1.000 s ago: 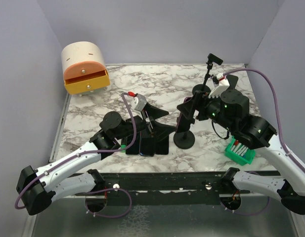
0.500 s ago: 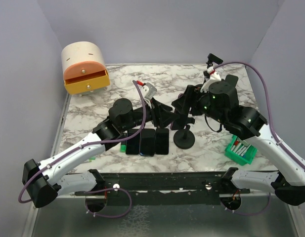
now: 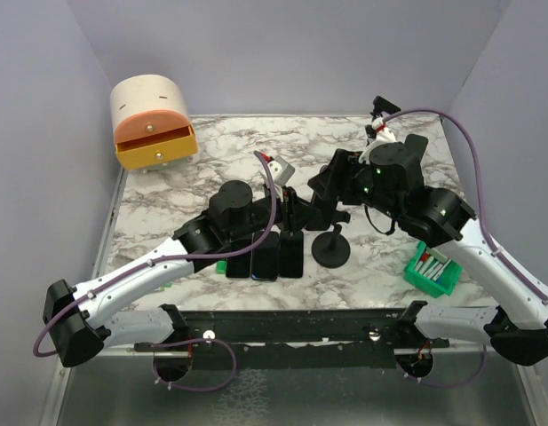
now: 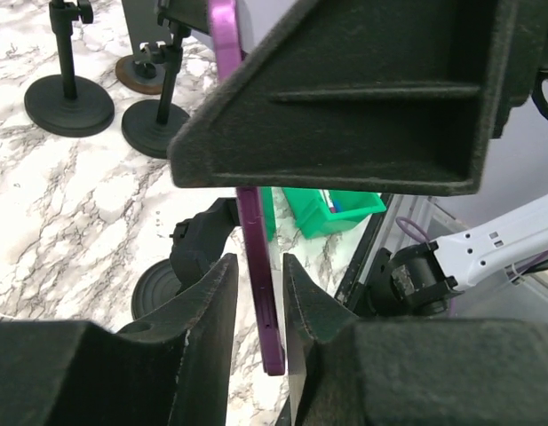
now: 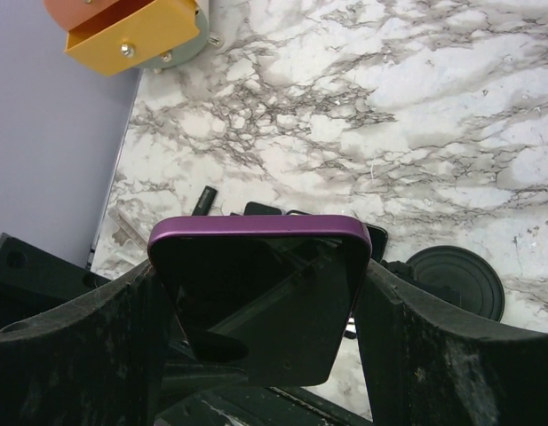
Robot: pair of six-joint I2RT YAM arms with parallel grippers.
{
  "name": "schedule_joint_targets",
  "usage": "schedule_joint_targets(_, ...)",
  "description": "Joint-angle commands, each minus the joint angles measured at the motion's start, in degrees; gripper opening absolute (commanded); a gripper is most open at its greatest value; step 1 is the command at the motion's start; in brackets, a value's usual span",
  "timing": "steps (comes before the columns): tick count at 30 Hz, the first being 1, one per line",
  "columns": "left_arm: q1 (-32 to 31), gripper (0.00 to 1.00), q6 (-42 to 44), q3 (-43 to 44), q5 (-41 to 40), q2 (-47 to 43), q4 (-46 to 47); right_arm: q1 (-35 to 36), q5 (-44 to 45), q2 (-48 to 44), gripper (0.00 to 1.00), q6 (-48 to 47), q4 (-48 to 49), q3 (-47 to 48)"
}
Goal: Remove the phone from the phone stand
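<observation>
Right fingers point(image 5: 407, 342) clamp the glossy, purple-rimmed flat phone point(image 5: 256, 293) across its width, above the round-based black stand point(image 3: 331, 251) on the marbled tabletop point(image 3: 211, 151); left fingers point(image 4: 198, 333) flank its thin edge, and I can't tell if they're gripping.

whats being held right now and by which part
The right end effector clamps the purple phone across its two long edges. The left end effector straddles the phone's thin edge; contact cannot be told.

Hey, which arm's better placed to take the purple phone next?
Probably left: the left gripper straddles the phone's thin edge, front and back, nearly closed. The right gripper clamps the phone's sides, holding it in the air, off the stand.
</observation>
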Motion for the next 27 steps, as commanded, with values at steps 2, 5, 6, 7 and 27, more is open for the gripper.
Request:
schedule_joint_targets(2,-1.2,0.24,1.3,1.8,-2.3,0.6,-0.7,-0.2,1.2,0.5,0.0,2.0,1.5,2.1)
schedule_joint_targets(5,-1.7,0.21,1.2,1.6,-2.5,0.8,-0.4,-0.2,0.8,0.7,0.0,2.1,1.9,1.9)
schedule_joint_targets(6,-1.8,0.19,1.3,1.5,-2.4,0.8,-0.2,-0.2,0.6,0.8,0.0,2.1,1.9,1.8)
schedule_joint_targets(7,-2.0,0.16,1.3,1.4,-2.4,0.8,0.0,-0.2,0.5,0.8,0.0,2.1,2.0,1.8)
schedule_joint_targets(27,-2.1,0.0,-3.5,-4.8,-5.6,-6.3,8.1,-0.2,-9.0,-5.7,1.0,-3.4,3.1,-0.7)
